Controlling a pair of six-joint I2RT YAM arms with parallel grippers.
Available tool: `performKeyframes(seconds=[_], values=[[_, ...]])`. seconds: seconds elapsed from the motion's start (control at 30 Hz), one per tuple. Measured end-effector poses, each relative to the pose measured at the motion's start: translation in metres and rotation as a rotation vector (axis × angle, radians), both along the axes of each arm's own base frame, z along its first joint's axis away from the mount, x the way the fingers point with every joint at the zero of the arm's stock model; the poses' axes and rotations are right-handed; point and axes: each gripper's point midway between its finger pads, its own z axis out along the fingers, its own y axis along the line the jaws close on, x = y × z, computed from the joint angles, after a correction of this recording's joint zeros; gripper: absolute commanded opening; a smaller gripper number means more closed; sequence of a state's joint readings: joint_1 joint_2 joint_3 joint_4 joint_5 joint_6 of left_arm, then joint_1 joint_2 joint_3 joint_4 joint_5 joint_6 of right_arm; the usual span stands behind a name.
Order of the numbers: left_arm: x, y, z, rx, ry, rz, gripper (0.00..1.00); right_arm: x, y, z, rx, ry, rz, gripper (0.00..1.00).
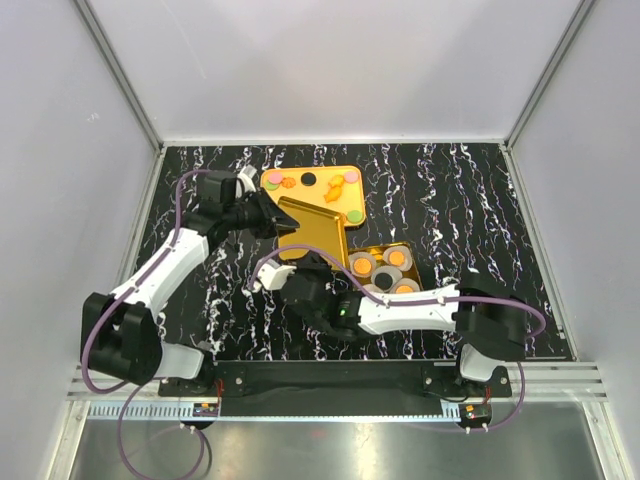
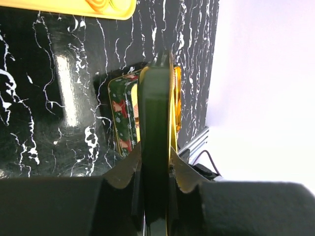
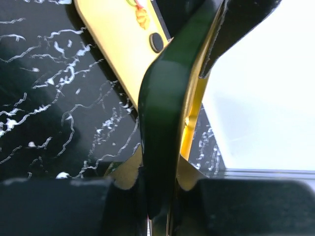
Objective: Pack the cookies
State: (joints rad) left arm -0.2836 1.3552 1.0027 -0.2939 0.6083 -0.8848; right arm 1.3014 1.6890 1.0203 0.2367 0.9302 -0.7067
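Observation:
A lid [image 1: 315,232], gold inside and dark green outside, hangs tilted between both grippers. My left gripper [image 1: 272,215] is shut on its far left edge; the lid runs edge-on between those fingers in the left wrist view [image 2: 155,162]. My right gripper [image 1: 318,278] is shut on its near edge, also seen in the right wrist view [image 3: 157,169]. Cookies [image 1: 290,183], orange, black, pink and green, lie on a gold tray [image 1: 323,170] behind the lid. An open tin box [image 1: 408,250] at the right holds orange and black cookies [image 1: 363,265] in white paper cups.
The tin's green and red patterned side [image 2: 120,118] shows below the lid in the left wrist view. The tray [image 3: 118,39] with a black cookie [image 3: 156,42] lies beyond the lid in the right wrist view. White walls enclose the black marbled table [image 1: 470,200].

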Motion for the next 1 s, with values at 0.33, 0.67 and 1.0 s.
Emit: performKeyframes(seconds=[0.33, 0.67, 1.0], values=[[-0.002, 0.000, 0.021, 0.002, -0.081, -0.043, 0.91, 0.009, -0.011, 0.020, 0.044, -0.057, -0.071, 0.00], [0.070, 0.058, 0.122, -0.006, -0.340, 0.167, 0.97, -0.008, -0.055, 0.050, 0.163, 0.055, -0.148, 0.00], [0.069, 0.063, 0.061, 0.081, -0.254, 0.214, 0.89, 0.017, -0.149, 0.088, 0.629, 0.382, -0.334, 0.00]])
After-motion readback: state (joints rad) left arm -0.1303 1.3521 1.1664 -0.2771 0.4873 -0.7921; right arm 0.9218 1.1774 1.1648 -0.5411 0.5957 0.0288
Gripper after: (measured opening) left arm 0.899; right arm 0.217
